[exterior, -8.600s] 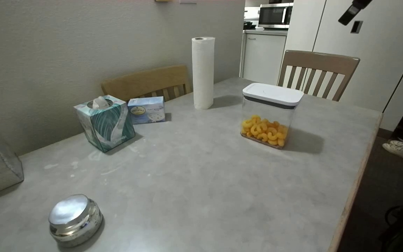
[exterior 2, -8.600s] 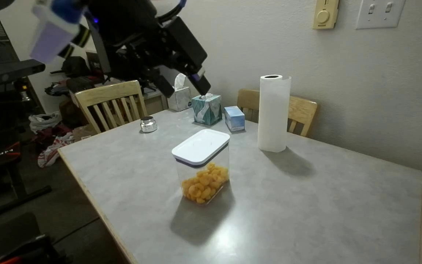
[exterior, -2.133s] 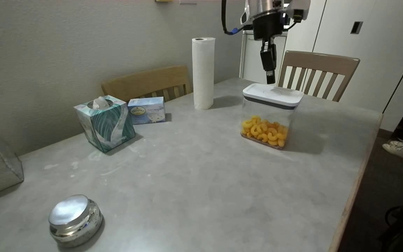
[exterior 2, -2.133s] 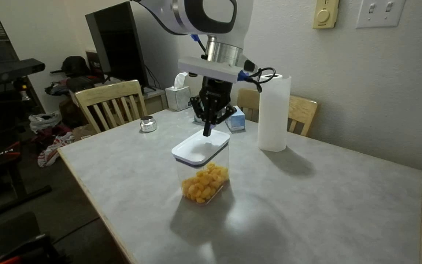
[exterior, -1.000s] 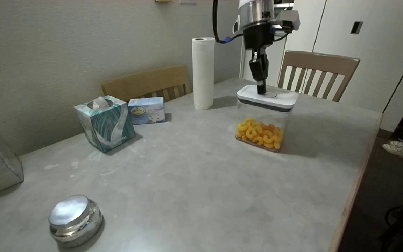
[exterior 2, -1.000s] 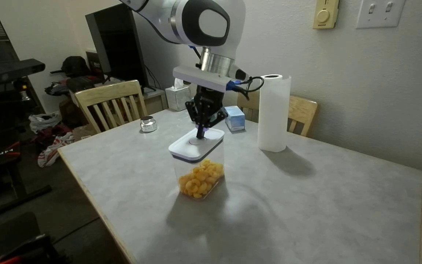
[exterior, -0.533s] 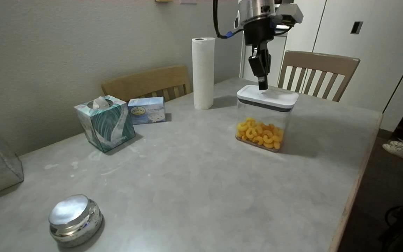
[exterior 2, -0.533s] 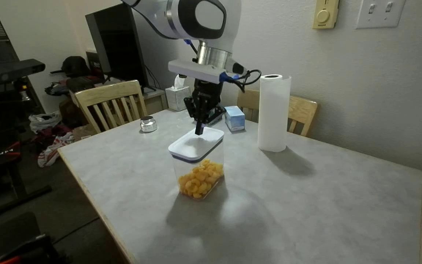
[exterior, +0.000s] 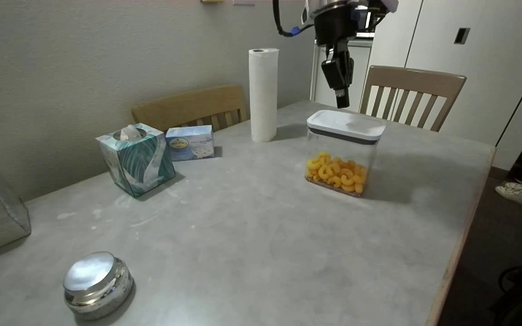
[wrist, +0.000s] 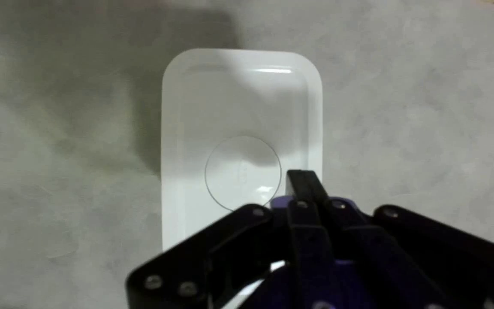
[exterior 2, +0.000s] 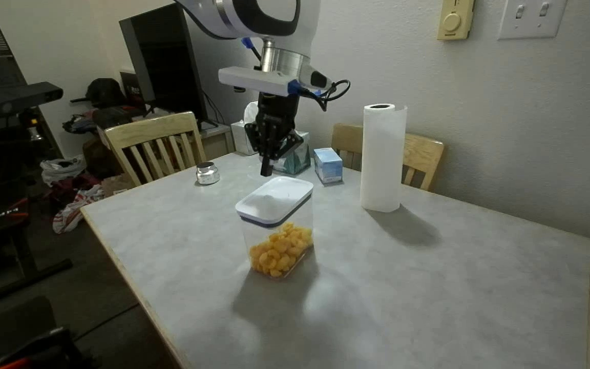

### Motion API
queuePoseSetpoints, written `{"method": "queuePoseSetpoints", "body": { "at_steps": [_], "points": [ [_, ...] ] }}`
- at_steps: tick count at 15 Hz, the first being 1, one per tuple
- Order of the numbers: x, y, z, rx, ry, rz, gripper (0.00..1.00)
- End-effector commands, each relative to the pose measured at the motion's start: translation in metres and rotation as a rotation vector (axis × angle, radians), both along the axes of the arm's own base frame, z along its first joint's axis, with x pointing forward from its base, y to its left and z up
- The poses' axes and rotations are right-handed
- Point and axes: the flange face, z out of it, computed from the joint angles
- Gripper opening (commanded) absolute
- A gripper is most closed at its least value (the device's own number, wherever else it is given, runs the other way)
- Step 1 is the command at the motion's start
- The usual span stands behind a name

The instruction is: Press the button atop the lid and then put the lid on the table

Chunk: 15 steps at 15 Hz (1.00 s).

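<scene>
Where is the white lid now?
In an exterior view, the lid sits on the clear container, right of the paper towel roll, below the claw.

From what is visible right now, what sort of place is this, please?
Probably a home dining area, judging by the wooden chairs around the large table and the paper towel roll standing on it.

White rectangular plastic lid (wrist: 238, 111): smooth, glossy. Clear boxy plastic container (exterior: 340, 146): see-through. Light grey table (exterior: 252, 235) looks mottled, matt. Round silver metal jar (exterior: 99, 286): polished. White cylindrical paper roll (exterior: 263, 95): matt.
</scene>
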Motion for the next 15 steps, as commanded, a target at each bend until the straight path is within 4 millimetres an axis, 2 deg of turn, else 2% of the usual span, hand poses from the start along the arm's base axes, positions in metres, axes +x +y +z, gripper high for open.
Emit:
{"method": "queuePoseSetpoints", "body": {
  "at_steps": [1,2,8,11,15],
  "points": [
    [-0.019,0.007,-0.012,-0.005,0.014,-0.023,0.0],
    [-0.022,0.008,-0.016,-0.005,0.023,-0.027,0.0],
    [-0.034,-0.026,-0.031,-0.024,0.054,-0.052,0.0],
    [-0.031,-0.043,-0.031,-0.032,0.038,-0.066,0.0],
    [-0.025,-0.053,-0.031,-0.024,-0.007,-0.07,0.0]
  ]
}}
